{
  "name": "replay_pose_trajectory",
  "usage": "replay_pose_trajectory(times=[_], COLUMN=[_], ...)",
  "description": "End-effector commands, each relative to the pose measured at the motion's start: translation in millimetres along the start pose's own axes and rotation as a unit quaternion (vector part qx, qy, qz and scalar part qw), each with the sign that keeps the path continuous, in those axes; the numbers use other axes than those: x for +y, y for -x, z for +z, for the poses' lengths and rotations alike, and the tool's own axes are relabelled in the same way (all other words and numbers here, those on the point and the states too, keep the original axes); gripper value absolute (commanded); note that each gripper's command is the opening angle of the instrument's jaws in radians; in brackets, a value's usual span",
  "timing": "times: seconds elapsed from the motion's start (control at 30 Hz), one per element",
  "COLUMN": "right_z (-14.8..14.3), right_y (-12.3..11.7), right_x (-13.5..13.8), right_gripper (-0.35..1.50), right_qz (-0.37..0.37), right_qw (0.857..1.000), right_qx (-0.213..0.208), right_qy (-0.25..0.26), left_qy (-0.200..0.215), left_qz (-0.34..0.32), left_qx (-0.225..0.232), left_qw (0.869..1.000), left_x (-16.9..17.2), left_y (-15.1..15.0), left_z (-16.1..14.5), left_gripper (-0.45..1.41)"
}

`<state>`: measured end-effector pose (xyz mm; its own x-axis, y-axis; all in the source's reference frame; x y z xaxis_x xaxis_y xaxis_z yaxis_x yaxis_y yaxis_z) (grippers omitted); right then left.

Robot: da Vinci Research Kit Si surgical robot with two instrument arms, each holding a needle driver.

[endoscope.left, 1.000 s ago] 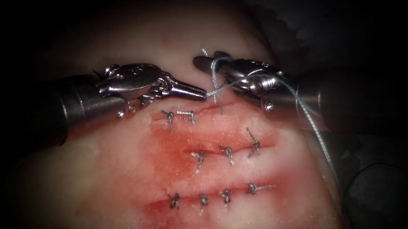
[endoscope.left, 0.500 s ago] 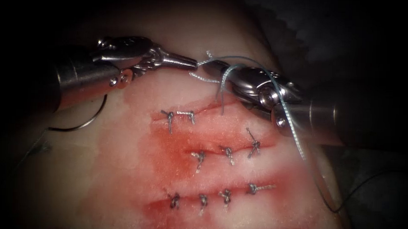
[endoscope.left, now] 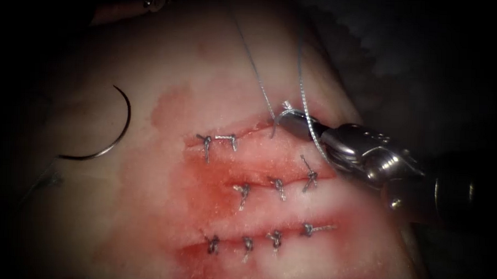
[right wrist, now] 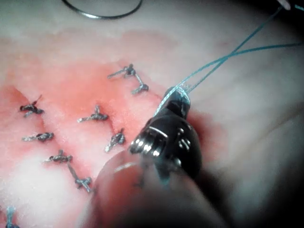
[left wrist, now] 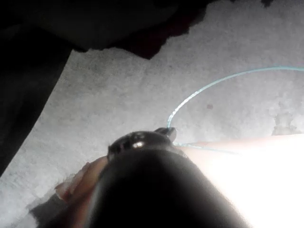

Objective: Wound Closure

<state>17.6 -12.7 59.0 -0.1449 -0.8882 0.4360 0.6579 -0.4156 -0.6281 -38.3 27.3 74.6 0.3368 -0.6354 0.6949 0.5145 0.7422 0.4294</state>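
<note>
Clamping thread (endoscope.left: 309,130), right hand (endoscope.left: 293,118) at cut (endoscope.left: 249,131); needle (endoscope.left: 102,131) free, well left.

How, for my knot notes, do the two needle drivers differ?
The left arm's steel needle driver holds the pale thread far from the top cut; the right arm's steel needle driver holds it at that cut's right end. Thread crosses the right's fingers but leaves the left's tip. Both grip thread; the curved steel needle lies free on tissue, leftward.

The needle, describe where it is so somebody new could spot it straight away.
Start at the tissue and go left of the stitched cuts. The needle lies free on pale surface there, held by neither tool. It is a bare steel curve, unlike the short knotted stitches.
</note>
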Motion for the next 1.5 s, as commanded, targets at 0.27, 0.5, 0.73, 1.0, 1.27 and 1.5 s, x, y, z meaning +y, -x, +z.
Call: replay_pose_trajectory(times=[0.27, 0.5, 0.73, 1.0, 1.27, 1.5], right_z=[2.3, 1.7, 1.5, 1.1, 0.9, 0.8], right_y=[-1.8, -2.7, -3.2, -3.4, -3.6, -4.1], right_x=[1.2, 2.2, 3.4, 3.5, 3.7, 4.0], right_gripper=[-0.35, -0.35, -0.35, -0.35, -0.35, -0.35], right_qz=[-0.012, -0.059, -0.088, -0.107, -0.124, -0.133], right_qw=[1.000, 0.997, 0.993, 0.991, 0.986, 0.984], right_qx=[0.012, 0.026, 0.037, 0.038, 0.047, 0.050], right_qy=[0.019, 0.043, 0.066, 0.074, 0.097, 0.111], left_qy=[0.030, 0.054, 0.137, 0.165, 0.199, 0.291], left_qz=[0.050, 0.106, 0.124, 0.275, 0.492, 0.531], left_qx=[0.011, 0.027, 0.027, 0.060, 0.141, 0.281], left_qw=[0.998, 0.993, 0.983, 0.945, 0.836, 0.745], left_x=[1.8, 4.5, 6.7, 6.9, 6.4, 6.0], left_y=[1.1, 2.1, 5.6, 8.5, 7.8, 5.8], left_z=[3.6, 5.6, 6.5, 8.3, 10.5, 10.9], left_gripper=[-0.45, -0.45, -0.45, -0.45, -0.45, -0.45])
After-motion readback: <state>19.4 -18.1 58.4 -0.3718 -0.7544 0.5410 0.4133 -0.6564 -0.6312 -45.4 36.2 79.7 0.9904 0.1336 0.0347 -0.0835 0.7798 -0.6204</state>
